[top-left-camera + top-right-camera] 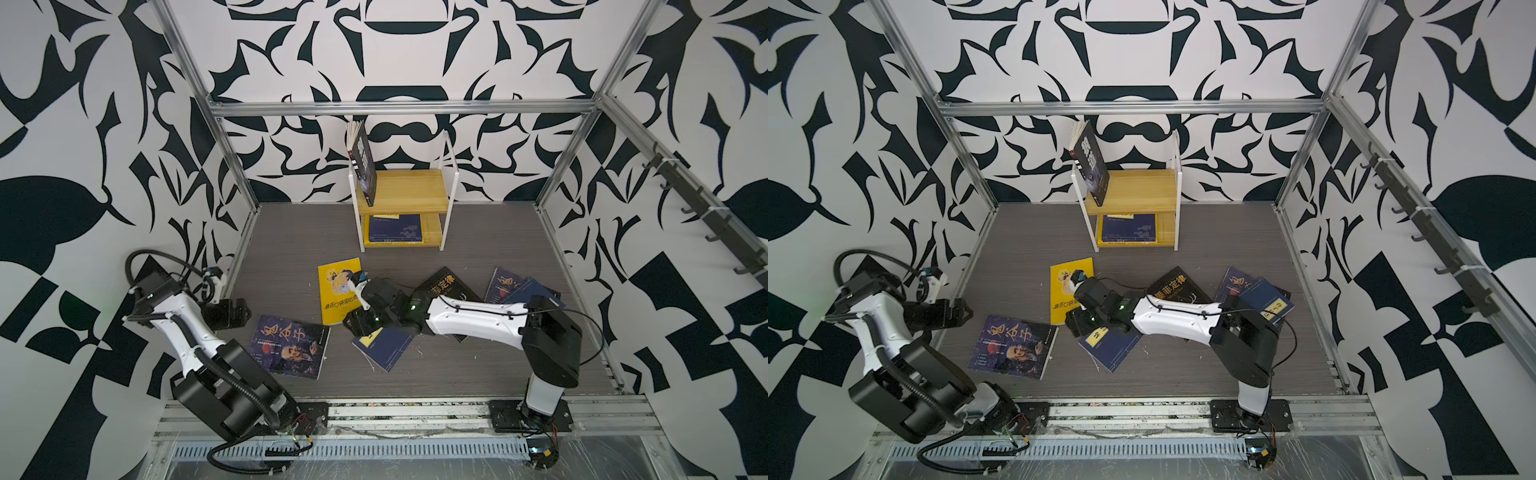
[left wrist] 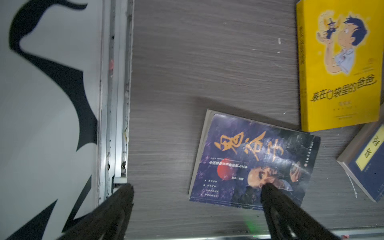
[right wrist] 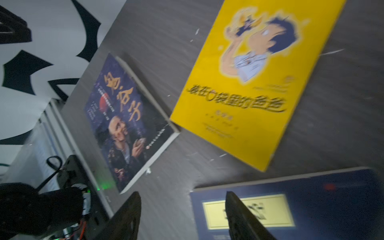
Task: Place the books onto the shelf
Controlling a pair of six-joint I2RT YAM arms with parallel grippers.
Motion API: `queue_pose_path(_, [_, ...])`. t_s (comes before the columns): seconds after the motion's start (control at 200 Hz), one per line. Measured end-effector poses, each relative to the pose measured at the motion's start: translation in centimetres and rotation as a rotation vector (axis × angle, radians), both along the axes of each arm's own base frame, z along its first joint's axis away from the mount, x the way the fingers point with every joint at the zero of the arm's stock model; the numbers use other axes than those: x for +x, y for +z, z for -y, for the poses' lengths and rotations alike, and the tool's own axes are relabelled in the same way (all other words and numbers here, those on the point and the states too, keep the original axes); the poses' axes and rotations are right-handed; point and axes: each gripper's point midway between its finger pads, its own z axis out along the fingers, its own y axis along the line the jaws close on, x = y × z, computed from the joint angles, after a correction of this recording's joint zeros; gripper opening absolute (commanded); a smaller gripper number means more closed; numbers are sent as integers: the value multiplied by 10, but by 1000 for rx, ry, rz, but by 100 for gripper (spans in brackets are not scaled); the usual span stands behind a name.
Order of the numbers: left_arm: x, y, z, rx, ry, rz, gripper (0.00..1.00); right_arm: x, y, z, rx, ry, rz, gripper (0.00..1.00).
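L gripper point(image 2: 197, 187): fingers spread wide, empty; purple book point(image 2: 253, 162) flat just beside, clear of them.
R gripper point(image 3: 182, 194): fingers part open, nothing held; they straddle edge of navy book point(image 3: 332, 187), one finger point(image 3: 236, 218) over its yellow label point(image 3: 270, 212).
Yellow book point(image 1: 338, 291): flat, just beyond R gripper.
Shelf point(image 1: 415, 195): far back; black book point(image 1: 365, 166) upright-ish on top board, 2nd navy book point(image 1: 395, 228) flat on lower.

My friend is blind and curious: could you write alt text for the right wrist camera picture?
The right gripper hangs open over the edge of a navy book with a yellow label. Beyond lie a yellow cartoon book and a purple book, flat on the grey table.
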Motion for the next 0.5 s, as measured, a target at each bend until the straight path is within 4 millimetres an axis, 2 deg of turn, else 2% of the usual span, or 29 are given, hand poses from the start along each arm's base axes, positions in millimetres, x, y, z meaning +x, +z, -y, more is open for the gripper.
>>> queue_pose_path(0.075, [-11,-17,-4,-41,2,-34,100,-9,-14,-23,0,36,-46,65])
queue_pose_path(0.2, [-19,-48,12,-141,-36,-80,100,-13,-44,-50,-19,73,-107,65])
queue_pose_path(0.345, [-19,-69,22,-213,-37,-88,97,-21,-70,-55,-53,89,-169,64])
queue_pose_path(0.5, [-13,-85,25,-230,-45,-75,93,-28,-79,-56,-67,101,-198,64])
